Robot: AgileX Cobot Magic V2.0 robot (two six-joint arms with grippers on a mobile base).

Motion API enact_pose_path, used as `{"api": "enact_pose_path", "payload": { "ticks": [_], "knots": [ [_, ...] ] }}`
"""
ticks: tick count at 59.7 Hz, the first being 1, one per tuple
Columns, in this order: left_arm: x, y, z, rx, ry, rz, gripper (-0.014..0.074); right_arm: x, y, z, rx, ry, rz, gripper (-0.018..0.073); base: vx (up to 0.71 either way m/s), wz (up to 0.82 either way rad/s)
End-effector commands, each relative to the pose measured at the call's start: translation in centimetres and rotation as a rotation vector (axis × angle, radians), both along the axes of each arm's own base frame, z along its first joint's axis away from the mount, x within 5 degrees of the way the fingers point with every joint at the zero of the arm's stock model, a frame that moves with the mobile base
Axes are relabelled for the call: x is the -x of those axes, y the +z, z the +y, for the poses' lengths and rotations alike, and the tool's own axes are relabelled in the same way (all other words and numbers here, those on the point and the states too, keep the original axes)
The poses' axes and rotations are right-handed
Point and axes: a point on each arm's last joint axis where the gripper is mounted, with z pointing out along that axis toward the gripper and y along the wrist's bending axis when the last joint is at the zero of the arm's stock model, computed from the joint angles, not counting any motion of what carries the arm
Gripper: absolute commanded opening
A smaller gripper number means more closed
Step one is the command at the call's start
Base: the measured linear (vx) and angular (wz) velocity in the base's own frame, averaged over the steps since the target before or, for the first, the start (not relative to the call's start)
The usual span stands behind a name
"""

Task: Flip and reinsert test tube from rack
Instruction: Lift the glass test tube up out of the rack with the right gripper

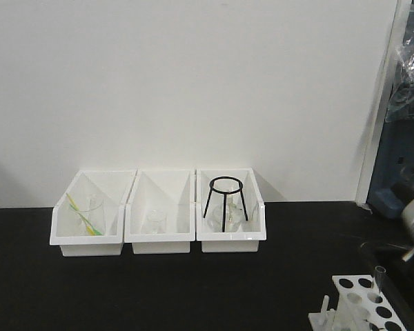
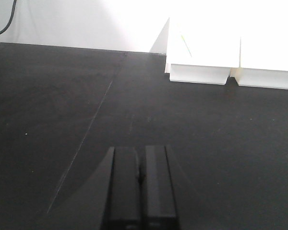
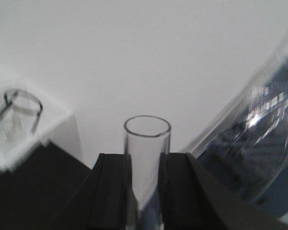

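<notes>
Your right tool (image 3: 146, 201) clamps the test tube (image 3: 147, 143), open rim up between its fingers, at the rack (image 1: 359, 296). Your left tool (image 2: 140, 191) is closed, fingers together, over the bench (image 2: 62, 120).

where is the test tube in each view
Exterior front: test tube at lower right, upright at the rack.
Left wrist: not in it.
Right wrist: centre, rim up, between the fingers of the right tool.
Shared landmark: the white bins, seen in all three.

Three white bins (image 1: 159, 242), black tripod (image 1: 223, 214)
</notes>
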Motion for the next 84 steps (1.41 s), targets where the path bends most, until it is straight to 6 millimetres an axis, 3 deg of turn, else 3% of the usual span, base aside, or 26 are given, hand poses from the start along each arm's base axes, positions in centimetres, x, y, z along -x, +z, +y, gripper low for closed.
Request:
{"api": "enact_pose_path", "payload": {
  "ticks": [1,5,11,17,20,23,28,42,51,62,84],
  "knots": [
    [-0.1,0.7,0.0,-0.007,-0.005,-0.081,-0.0006,0.4,1.1,0.1,0.539,0.056,-0.064,-0.0009,0.0,0.0],
    [-0.1,0.7,0.0,-0.007,-0.005,-0.081,-0.0006,0.4,0.8,-0.3,0.644,0.039,-0.031,-0.0008,0.0,0.0],
    [-0.1,0.7,0.0,-0.007,-0.005,-0.081,-0.0006,0.6,1.0,-0.4,0.514,0.002,-0.012,-0.0009,0.0,0.0],
    [-0.1,0.7,0.0,-0.007,-0.005,-0.081,-0.0006,0.8,2.5,-0.5,0.006,-0.056,-0.027,-0.0009,0.0,0.0],
    [-0.1,0.7,0.0,-0.007,-0.005,-0.081,-0.0006,0.7,3.6,-0.8,-0.436,-0.102,-0.028,-0.0009,0.0,0.0],
    [-0.1,0.7,0.0,-0.007,-0.005,-0.081,-0.0006,0.6,4.0,-1.3,-0.746,-0.137,-0.026,-0.0009,0.0,0.0],
    [-0.1,0.7,0.0,-0.007,-0.005,-0.081,-0.0006,0.6,4.2,-1.7,-1.036,-0.149,-0.046,-0.0009,0.0,0.0],
    [-0.1,0.7,0.0,-0.007,-0.005,-0.081,-0.0006,0.9,2.9,-1.7,-1.088,-0.104,-0.102,-0.0009,0.0,0.0],
    [-0.1,0.7,0.0,-0.007,-0.005,-0.081,-0.0006,2.5,-1.0,-1.4,-1.176,0.01,-0.206,-0.0009,0.0,0.0],
    [-0.1,0.7,0.0,-0.007,-0.005,-0.081,-0.0006,3.8,-5.4,-1.1,-1.151,0.023,-0.182,-0.0009,0.0,0.0],
    [-0.1,0.7,0.0,-0.007,-0.005,-0.081,-0.0006,2.2,-7.9,-0.5,-1.007,0.031,-0.104,-0.0009,0.0,0.0]
  ]
}}
